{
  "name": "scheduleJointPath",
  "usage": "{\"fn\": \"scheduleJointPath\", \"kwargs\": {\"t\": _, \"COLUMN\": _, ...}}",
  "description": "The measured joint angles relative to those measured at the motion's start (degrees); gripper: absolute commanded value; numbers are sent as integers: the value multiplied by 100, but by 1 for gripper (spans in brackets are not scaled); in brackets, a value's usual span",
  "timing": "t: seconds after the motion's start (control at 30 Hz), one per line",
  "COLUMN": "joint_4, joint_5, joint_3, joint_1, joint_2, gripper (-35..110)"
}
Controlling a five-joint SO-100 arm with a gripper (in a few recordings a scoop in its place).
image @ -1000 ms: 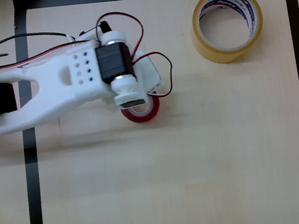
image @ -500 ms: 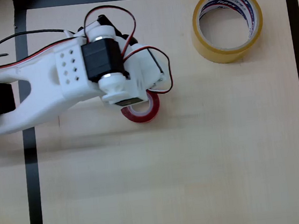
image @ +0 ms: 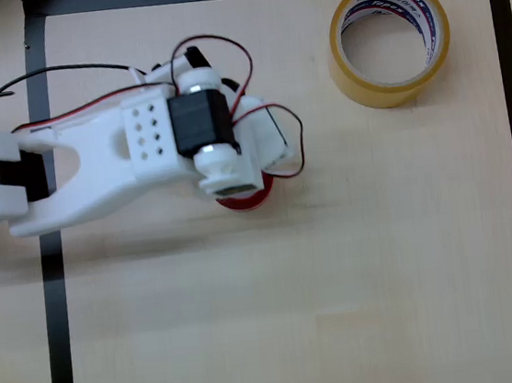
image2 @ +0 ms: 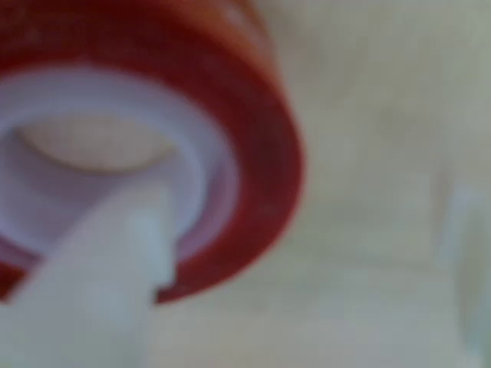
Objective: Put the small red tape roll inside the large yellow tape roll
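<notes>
**Finger in the core, second finger way off to the side**

Tape-roll job, and what matters here is how the gripper (image: pixel 242 188) sits relative to the small red tape roll (image: pixel 249 197). From the overhead view the arm reaches in from the left and its head sits right on top of the red roll, so just a crescent of red peeks out below the white housing. The roll lies flat on the wooden table (image: pixel 341 283), hole facing up.

The wrist view is super blurry, but you can make out one white finger (image2: pixel 115 268) poking into the red roll's (image2: pixel 253 138) white core, apparently against the inner wall. A faint pale shape at the right edge could be the other finger, well clear of the red ring. So the jaws look spread apart with the roll's wall sitting between them, nothing clamped yet as far as I can tell. The squeeze would have to pinch that wall, inside finger against outside finger.

Meanwhile the large yellow tape roll (image: pixel 390 42) is well apart, up toward the top right corner of the black-taped border, also flat with its opening up. If the grip holds, my guess is the carry goes up and to the right in that view.
</notes>
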Motion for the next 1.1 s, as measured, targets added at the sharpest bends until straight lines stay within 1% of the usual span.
{"fn": "scheduleJointPath", "kwargs": {"t": 0.4, "joint_4": -35, "joint_5": 26, "joint_3": -44, "joint_1": 123, "joint_2": -422, "gripper": 17}}
{"fn": "scheduleJointPath", "kwargs": {"t": 0.43, "joint_4": -44, "joint_5": 9, "joint_3": -88, "joint_1": 97, "joint_2": -501, "gripper": 15}}
{"fn": "scheduleJointPath", "kwargs": {"t": 0.47, "joint_4": -35, "joint_5": 26, "joint_3": -158, "joint_1": 88, "joint_2": -554, "gripper": 10}}
{"fn": "scheduleJointPath", "kwargs": {"t": 0.5, "joint_4": -26, "joint_5": 26, "joint_3": -229, "joint_1": 88, "joint_2": -598, "gripper": 0}}
{"fn": "scheduleJointPath", "kwargs": {"t": 0.93, "joint_4": -9, "joint_5": 9, "joint_3": -483, "joint_1": 105, "joint_2": -712, "gripper": 0}}
{"fn": "scheduleJointPath", "kwargs": {"t": 1.1, "joint_4": 0, "joint_5": 0, "joint_3": -483, "joint_1": -70, "joint_2": -352, "gripper": 0}}
